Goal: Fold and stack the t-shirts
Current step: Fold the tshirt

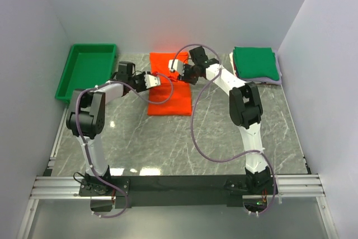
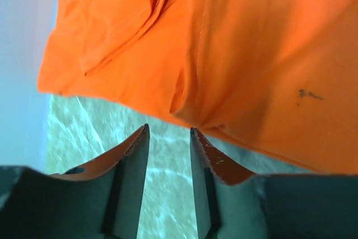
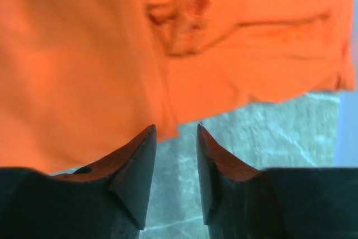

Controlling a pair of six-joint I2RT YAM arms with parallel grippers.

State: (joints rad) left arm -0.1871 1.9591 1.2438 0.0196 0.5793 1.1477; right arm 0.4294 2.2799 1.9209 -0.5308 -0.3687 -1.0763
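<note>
1. Top view. The orange-red tee point(image 1: 168, 102) lies flat at the back centre of the marbled table point(image 1: 168, 144). The left gripper point(image 1: 158, 80) is at its left edge and the right gripper point(image 1: 178, 75) at its right edge, the two close together. A folded green shirt point(image 1: 255, 62) sits at the back right corner, with pale cloth edges showing under it. A green plastic tray point(image 1: 86, 71) stands at the back left, well apart from the tee.
2. Left wrist view. The left gripper point(image 2: 169, 132) is released: a narrow gap, only tabletop between the fingertips point(image 2: 142, 138). The tee's point(image 2: 251, 43) wrinkled hem lies just beyond the tips, with a small dark mark on the cloth.
3. Right wrist view. The right gripper point(image 3: 175, 129) is also released, nothing pinched. The tee's point(image 3: 72, 54) edge runs just past the fingertips point(image 3: 150, 138), with a bunched fold further up.
</note>
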